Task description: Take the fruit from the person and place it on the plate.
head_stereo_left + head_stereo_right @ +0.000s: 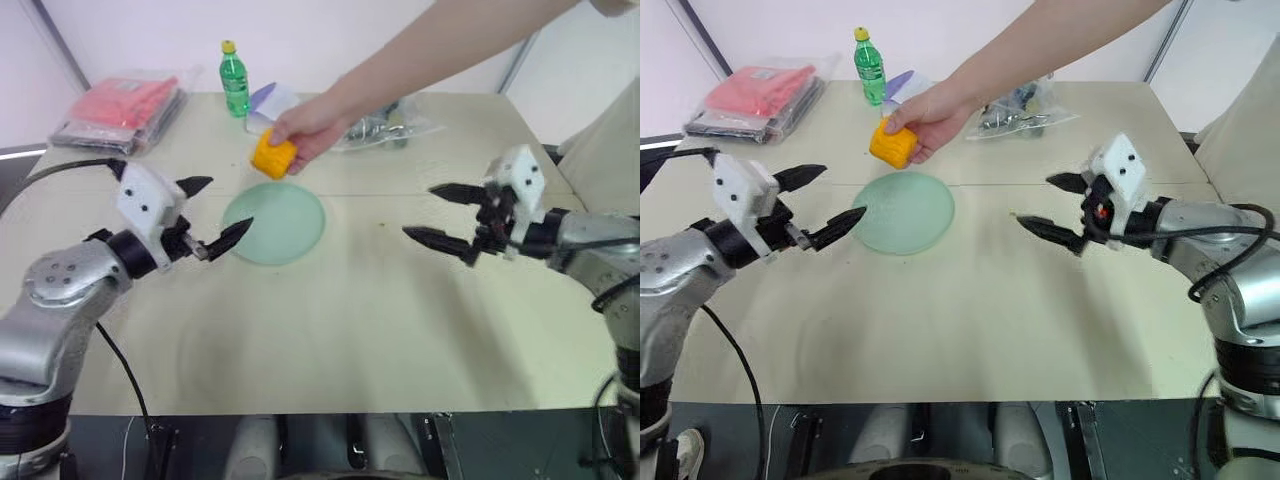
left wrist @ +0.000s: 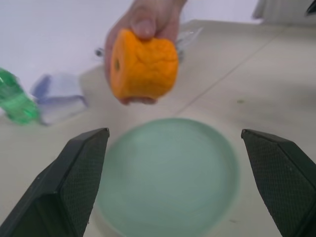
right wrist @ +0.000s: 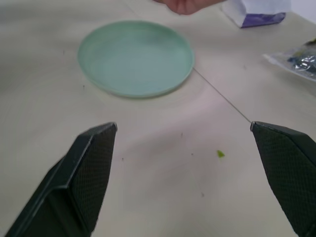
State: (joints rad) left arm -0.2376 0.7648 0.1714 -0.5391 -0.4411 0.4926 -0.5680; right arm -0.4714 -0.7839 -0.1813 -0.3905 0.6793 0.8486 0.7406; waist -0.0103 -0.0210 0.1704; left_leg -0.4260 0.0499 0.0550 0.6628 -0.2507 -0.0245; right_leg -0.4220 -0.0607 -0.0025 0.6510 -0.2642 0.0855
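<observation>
**Fruit offered over the plate**

The person's hand holds the fruit just beyond the plate's far rim, ready for taking. The left gripper waits beside the plate, fingers wide, empty; the right gripper likewise spread, holding nothing.

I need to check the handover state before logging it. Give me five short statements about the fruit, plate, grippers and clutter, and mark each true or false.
1. The person's hand holds the orange fruit above the table's far side. True.
2. The fruit lies on the mint-green plate. False: the plate is empty.
3. The left gripper is open. True.
4. The right gripper is shut on the fruit. False: it is open, holding nothing.
5. A red bottle stands at the far edge. False: the bottle is green.
</observation>
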